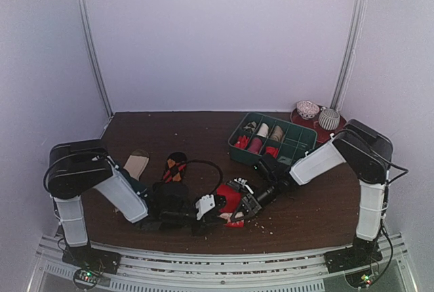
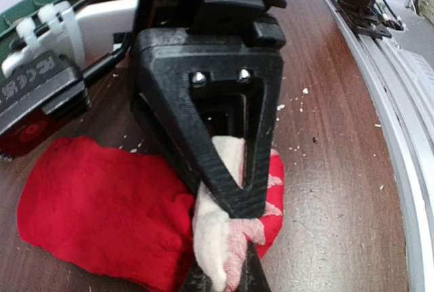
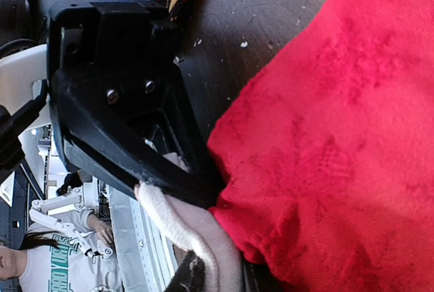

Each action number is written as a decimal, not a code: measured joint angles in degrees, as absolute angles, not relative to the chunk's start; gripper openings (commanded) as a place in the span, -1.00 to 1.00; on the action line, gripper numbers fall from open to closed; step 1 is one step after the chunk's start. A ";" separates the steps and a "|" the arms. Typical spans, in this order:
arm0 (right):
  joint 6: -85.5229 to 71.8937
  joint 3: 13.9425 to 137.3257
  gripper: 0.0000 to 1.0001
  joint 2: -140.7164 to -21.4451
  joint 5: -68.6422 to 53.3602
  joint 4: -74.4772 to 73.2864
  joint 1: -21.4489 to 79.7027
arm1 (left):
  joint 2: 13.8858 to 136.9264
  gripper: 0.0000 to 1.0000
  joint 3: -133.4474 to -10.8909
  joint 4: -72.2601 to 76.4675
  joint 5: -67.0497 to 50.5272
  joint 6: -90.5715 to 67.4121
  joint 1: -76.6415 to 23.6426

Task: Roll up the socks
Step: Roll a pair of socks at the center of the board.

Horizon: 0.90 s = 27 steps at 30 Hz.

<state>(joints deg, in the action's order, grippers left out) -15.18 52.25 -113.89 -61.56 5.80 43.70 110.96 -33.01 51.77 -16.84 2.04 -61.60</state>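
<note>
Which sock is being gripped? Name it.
The bright red fabric sock with the beige cuff, pinched at that cuff; the black argyle sock lies untouched, apart.

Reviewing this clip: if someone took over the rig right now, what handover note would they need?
Grippers: the left gripper is shut on the beige cuff of the red sock. The right gripper is shut on the same cuff, facing it.
Things: the red sock lies mostly flat near the front of the table. The argyle sock lies flat behind and to its left, apart and untouched.
Done: cuff gripped, no roll formed yet.
Left: roll the red sock, then the argyle sock.
</note>
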 measured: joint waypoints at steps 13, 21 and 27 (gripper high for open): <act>-13.21 45.87 -0.25 -103.09 -51.96 5.78 43.83 | 111.00 -1.00 -38.76 41.93 -21.08 -11.33 -59.81; -3.09 33.23 -0.14 -82.41 -34.98 17.52 48.05 | 113.25 -1.00 -39.46 40.82 -33.26 -24.73 -53.98; 10.57 32.40 -0.11 -82.39 -25.61 20.40 57.69 | 114.45 -1.00 -40.03 40.34 -37.54 -27.88 -52.69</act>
<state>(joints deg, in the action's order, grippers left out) 10.57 32.40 -82.39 -25.61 20.40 57.69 114.45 -40.03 40.34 -37.54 -27.88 -52.69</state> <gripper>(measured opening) 0.444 0.057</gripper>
